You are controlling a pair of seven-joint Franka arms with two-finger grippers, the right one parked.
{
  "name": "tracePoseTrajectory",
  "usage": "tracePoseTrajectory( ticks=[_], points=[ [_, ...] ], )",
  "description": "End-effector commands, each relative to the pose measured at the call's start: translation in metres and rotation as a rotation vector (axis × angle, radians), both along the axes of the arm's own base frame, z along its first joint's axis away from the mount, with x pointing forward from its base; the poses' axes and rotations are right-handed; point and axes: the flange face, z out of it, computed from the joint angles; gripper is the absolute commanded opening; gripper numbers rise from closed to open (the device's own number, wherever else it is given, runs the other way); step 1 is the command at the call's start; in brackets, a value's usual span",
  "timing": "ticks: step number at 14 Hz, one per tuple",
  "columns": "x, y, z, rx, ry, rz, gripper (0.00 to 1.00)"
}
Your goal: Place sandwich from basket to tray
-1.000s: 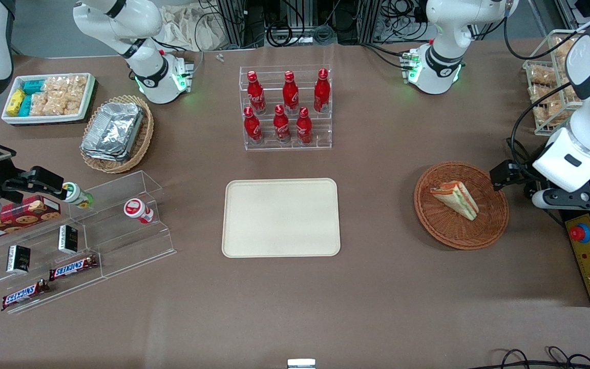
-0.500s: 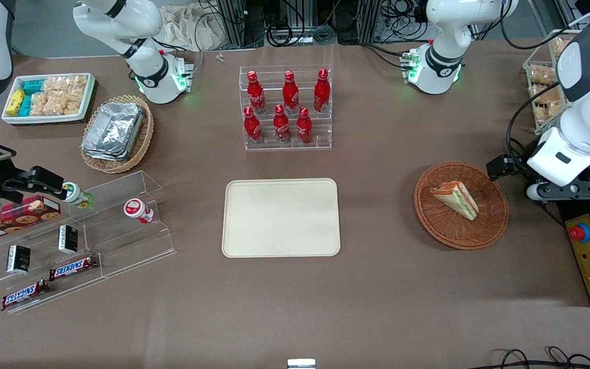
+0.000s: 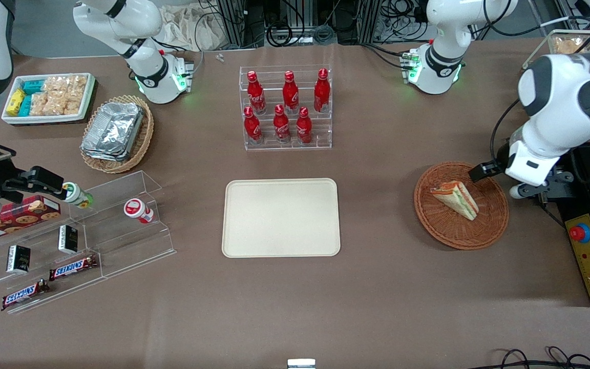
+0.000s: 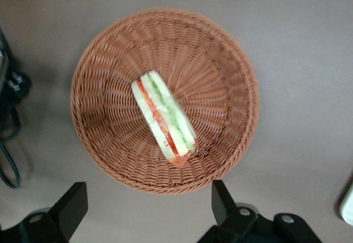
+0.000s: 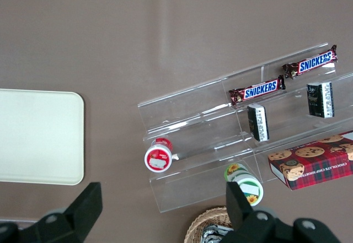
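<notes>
- The gripper point(image 4: 146, 210) is hovering above the basket's point(image 3: 494, 225) edge, fingers point(image 4: 70, 204) spread wide, holding nothing.
- The sandwich point(image 3: 456, 199) is lying in the basket, untouched.
- The tray point(image 3: 280, 217) is sitting well apart, toward the parked arm.

The basket point(image 3: 461, 205) is the landmark. The sandwich point(image 3: 456, 199) lies in it, near its middle. The gripper point(image 4: 149, 210) hangs above the basket's rim at the working arm's end, fingers point(image 4: 71, 204) spread wide apart, touching nothing. The tray point(image 3: 280, 217) lies well apart from the basket, toward the parked arm's end. The bottle rack point(image 3: 286, 107) stands farther from the front camera than the basket
</notes>
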Motion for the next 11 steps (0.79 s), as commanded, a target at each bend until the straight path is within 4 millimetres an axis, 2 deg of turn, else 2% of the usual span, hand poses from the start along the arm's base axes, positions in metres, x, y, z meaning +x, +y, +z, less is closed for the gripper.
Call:
tracePoseTrajectory(
  ticks=[1, 5, 8, 11],
  points=[
    [-0.005, 0.004, -0.015, -0.011, -0.005, 0.133, 1.0],
    [0.007, 0.002, -0.051, -0.08, 0.0, 0.236, 1.0],
    [0.004, 0.004, -0.082, -0.079, -0.001, 0.316, 1.0],
    [0.004, 0.004, -0.104, -0.078, 0.003, 0.386, 1.0]
  ],
)
